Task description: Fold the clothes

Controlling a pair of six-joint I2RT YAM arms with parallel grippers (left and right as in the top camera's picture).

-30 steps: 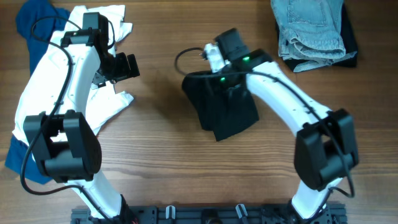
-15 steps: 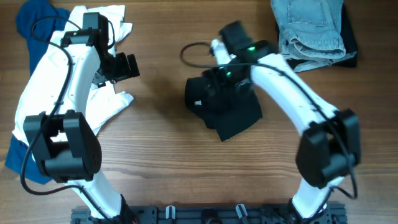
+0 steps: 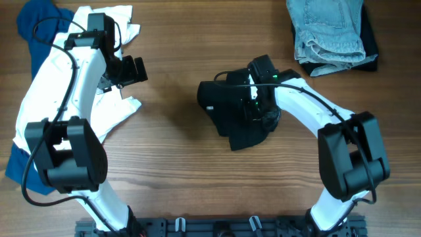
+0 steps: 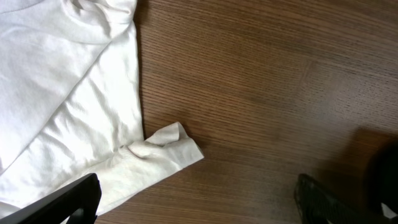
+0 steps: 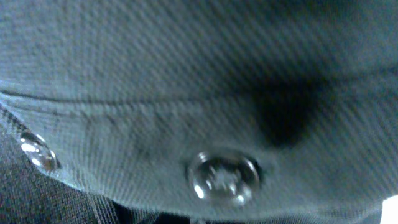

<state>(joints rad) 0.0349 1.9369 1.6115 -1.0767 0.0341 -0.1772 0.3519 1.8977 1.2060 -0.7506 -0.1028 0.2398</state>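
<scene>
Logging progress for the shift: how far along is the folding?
Done: the jeans lie folded at the top right. In hand: the right arm is pressed into the bunched black garment mid-table. Remaining: the white shirt and blue garment lie unfolded by the open left fingers.

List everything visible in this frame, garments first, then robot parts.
black garment: one, black, table centre
white garment: one, white, left side
blue cloth: count unclear, blue, far left edge
jeans: one, light blue denim, folded, top right
dark cloth: one, black, under the jeans
snap fasteners: two, silver, on fabric filling the right wrist view
table: one, brown wood
left pincer: one, black, open, beside the white garment
right pincer: one, black, down on the black garment, opening hidden
</scene>
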